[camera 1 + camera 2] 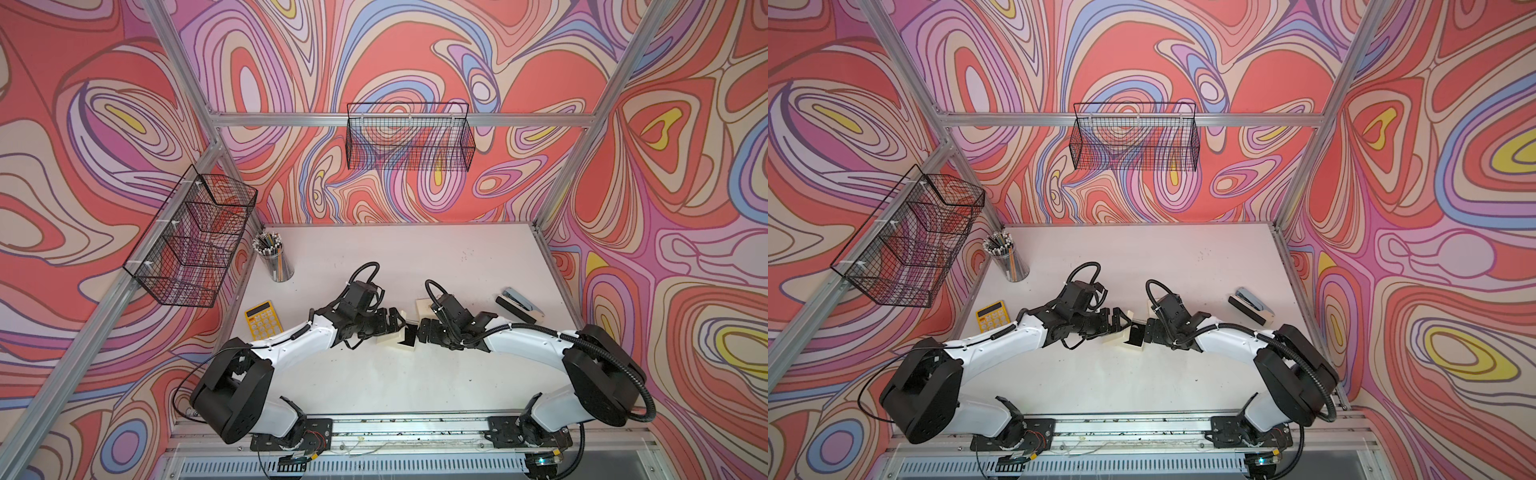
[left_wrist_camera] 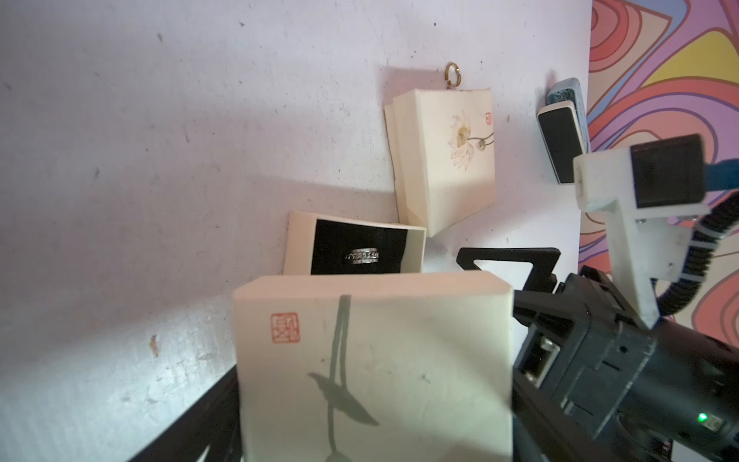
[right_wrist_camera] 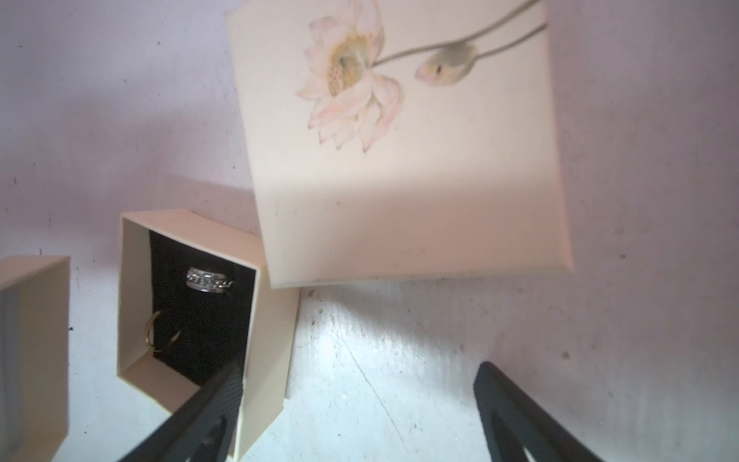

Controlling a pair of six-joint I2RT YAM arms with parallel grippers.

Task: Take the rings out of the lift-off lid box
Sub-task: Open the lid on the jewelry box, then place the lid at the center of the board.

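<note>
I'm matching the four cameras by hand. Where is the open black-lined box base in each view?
In a top view: box base just below centre.
In a top view: box base again just below centre.
Left wrist view: box base mid-picture, just beyond the red-stamped lid.
Right wrist view: box base beside a corner of the lotus-printed box.
Shared landmark: that lotus-printed box, visible in all four.

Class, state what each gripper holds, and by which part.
The right gripper holds nothing, jaws open. The left gripper has a cream cardboard lid between its jaws; a grip cannot be told.
</note>
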